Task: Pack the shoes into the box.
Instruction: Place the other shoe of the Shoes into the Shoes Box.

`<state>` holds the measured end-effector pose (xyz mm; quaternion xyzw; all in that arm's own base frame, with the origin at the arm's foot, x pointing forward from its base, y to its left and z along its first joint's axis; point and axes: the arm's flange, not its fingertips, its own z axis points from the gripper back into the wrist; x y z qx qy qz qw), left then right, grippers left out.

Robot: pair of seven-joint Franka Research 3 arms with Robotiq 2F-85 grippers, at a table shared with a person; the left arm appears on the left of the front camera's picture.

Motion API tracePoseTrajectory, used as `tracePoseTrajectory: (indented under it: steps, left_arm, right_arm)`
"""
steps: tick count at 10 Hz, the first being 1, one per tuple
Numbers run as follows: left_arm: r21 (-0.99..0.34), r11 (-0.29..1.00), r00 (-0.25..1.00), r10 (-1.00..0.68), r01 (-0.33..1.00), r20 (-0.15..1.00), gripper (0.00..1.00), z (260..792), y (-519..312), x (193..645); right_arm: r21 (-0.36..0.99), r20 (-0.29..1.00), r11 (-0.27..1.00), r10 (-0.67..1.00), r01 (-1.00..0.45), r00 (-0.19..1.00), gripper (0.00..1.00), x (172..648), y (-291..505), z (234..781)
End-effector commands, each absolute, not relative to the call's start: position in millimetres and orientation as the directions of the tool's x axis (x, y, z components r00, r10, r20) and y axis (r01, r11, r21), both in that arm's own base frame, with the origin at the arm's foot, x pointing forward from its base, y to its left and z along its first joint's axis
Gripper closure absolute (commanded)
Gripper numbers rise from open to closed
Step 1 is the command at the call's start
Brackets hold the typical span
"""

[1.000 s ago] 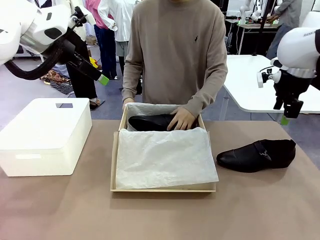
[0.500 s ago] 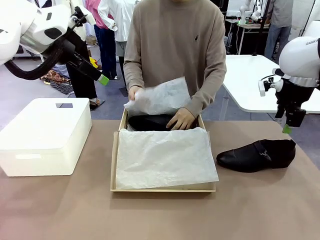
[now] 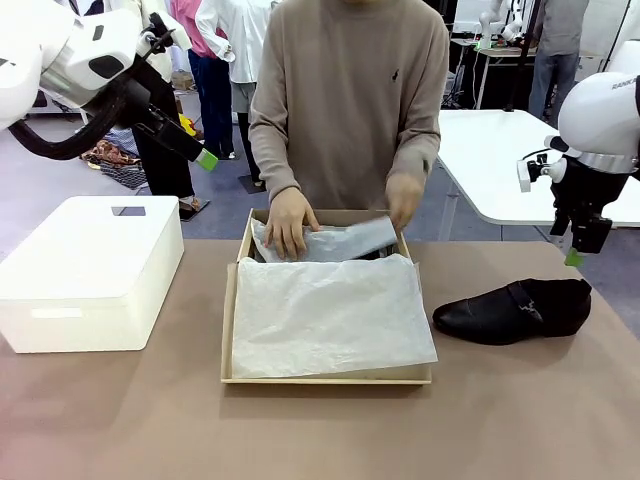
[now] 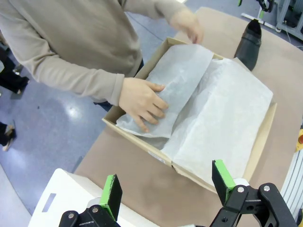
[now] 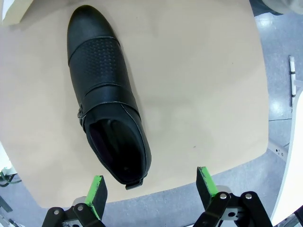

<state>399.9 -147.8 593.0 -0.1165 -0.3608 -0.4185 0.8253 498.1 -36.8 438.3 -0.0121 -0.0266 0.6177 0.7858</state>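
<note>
The box (image 3: 326, 377) is set open at the middle of the table (image 3: 530, 420) and is lined with white tissue paper (image 3: 330, 315), which is spread flat over its near part. At the far end a loose sheet (image 3: 340, 240) of the same paper is pressed down by one hand (image 3: 290, 222) of the person, while the other hand (image 3: 404, 200) is held just above the far corner of the box. A dark edge (image 3: 378, 254) is glimpsed under that sheet. It may be one of the pair, though too little is seen to be sure. A black shoe (image 3: 515, 310) is laid on its sole on the table, just beside the box on the robot's right, with its toe turned toward the box. The right gripper (image 5: 151, 183) is held above the heel end of this shoe, apart from it, its fingers spread wide with nothing between them. The left gripper (image 4: 166, 185) is seen high above the table near a white bin (image 3: 90, 270). Its fingers too are spread, and nothing is held. The bin is stood on the table to the left of the box.
</note>
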Motion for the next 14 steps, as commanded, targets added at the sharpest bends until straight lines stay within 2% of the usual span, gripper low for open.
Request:
tracePoseTrajectory:
  steps: [1, 14]
  left_arm:
    - [0.104, 0.609, 0.375, -0.605, 0.786, 0.703, 0.00, 592, -146, 401]
    - [0.104, 0.609, 0.375, -0.605, 0.786, 0.703, 0.00, 592, -146, 401]
  right_arm:
    - [-0.045, 0.032, 0.247, 0.969, -0.968, 0.246, 0.00, 500, -40, 432]
    - [0.016, 0.118, 0.195, 0.974, -0.981, 0.195, 0.00, 511, -60, 364]
